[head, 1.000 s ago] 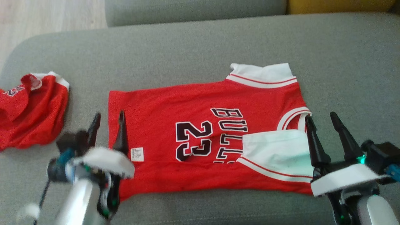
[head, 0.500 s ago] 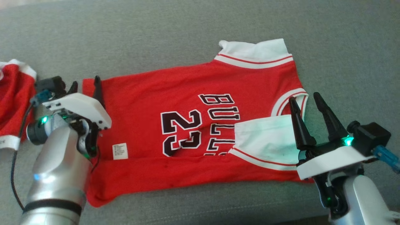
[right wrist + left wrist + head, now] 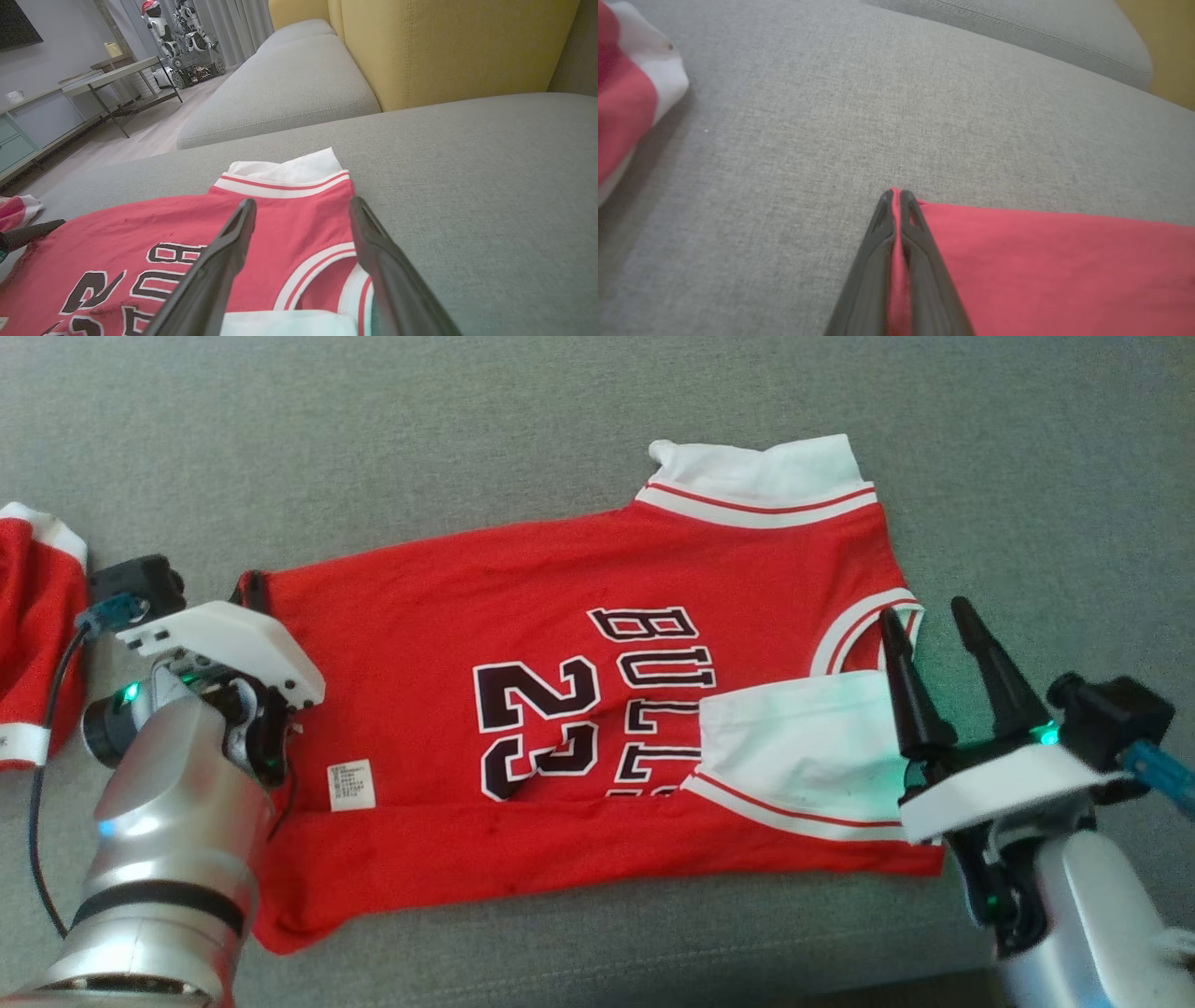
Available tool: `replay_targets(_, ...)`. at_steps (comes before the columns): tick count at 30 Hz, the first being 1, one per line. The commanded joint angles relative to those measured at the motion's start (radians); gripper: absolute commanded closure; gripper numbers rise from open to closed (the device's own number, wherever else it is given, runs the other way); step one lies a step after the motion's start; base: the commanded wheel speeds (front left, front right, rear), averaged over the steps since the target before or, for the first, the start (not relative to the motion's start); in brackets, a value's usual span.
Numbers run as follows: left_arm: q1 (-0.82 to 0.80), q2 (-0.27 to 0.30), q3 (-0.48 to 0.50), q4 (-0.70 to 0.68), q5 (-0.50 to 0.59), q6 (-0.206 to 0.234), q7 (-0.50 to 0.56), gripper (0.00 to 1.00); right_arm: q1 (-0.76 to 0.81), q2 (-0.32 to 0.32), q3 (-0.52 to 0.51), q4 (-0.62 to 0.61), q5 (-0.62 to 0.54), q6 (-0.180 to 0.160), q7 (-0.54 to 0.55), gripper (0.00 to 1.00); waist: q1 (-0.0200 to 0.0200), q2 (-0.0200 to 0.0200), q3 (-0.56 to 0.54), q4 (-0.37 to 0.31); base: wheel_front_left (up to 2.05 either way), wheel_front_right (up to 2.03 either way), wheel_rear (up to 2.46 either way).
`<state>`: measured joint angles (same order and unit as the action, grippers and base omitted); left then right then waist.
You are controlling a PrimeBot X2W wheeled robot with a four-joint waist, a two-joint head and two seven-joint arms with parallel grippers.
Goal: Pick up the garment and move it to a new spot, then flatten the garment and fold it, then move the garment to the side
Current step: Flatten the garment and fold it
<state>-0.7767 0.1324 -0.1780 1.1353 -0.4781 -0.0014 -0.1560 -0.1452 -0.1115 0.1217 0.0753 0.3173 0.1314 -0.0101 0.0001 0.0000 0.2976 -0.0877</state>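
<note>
**Head view.** The garment [image 3: 560,644], a red jersey with black-and-white lettering, is being shown lying flat on the grey sofa cushion [image 3: 467,448], print side up. Its near edge is being kept folded over along its length. A white label [image 3: 351,785] is being displayed close to the garment's left end. The left gripper [image 3: 250,590] is being pressed together on the garment's far left corner, with the fingers mostly hidden by the white wrist housing. The right gripper [image 3: 924,613] is being held spread at the garment's right armhole, just beside a white panel [image 3: 794,737] folded onto the print. Contact with the cloth cannot be told. A second red-and-white garment [image 3: 33,616] is being left bunched well to the left of the garment, apart from it.

**Left wrist view.** The left gripper [image 3: 896,192] is being closed on the garment's [image 3: 1041,261] corner. A strip of red cloth is being pinched between the two dark fingers, up to their tips. The second garment [image 3: 626,93] is being shown far off from that corner.

**Right wrist view.** The right gripper [image 3: 302,205] is being held wide apart above the garment [image 3: 163,224], its fingers framing the striped armhole trim. A yellow backrest [image 3: 444,46] is being shown well beyond the garment.
</note>
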Motion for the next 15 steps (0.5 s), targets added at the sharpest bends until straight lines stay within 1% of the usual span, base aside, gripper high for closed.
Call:
replay_targets(1, -0.044, 0.029, 0.02, -0.007, -0.003, -0.01, -0.019, 1.0, -0.044, -0.019, 0.012, -0.013, 0.012, -0.001, -0.004, 0.0, -0.0001, 0.0, -0.002, 0.006, 0.0, 0.0, 0.0)
replay_targets(8, -0.091, 0.007, 0.0, 0.002, 0.01, -0.029, -0.078, 1.0, -0.167, -0.069, -0.031, 0.104, 0.054, -0.001, 0.006, 0.0, -0.0001, 0.0, 0.006, 0.039, 0.0, 0.0, 0.0)
replay_targets(11, -0.11, -0.005, -0.008, -0.008, 0.018, -0.038, -0.094, 1.0, -0.257, -0.101, -0.036, 0.182, 0.078, -0.001, 0.013, 0.0, -0.0001, 0.0, 0.017, 0.06, 0.0, 0.0, 0.0)
replay_targets(15, -0.127, -0.023, -0.019, -0.019, 0.027, -0.048, -0.102, 1.0, -0.391, -0.138, -0.02, 0.315, 0.109, -0.001, 0.027, 0.0, -0.0001, 0.0, 0.03, 0.089, 0.0, 0.0, 0.0)
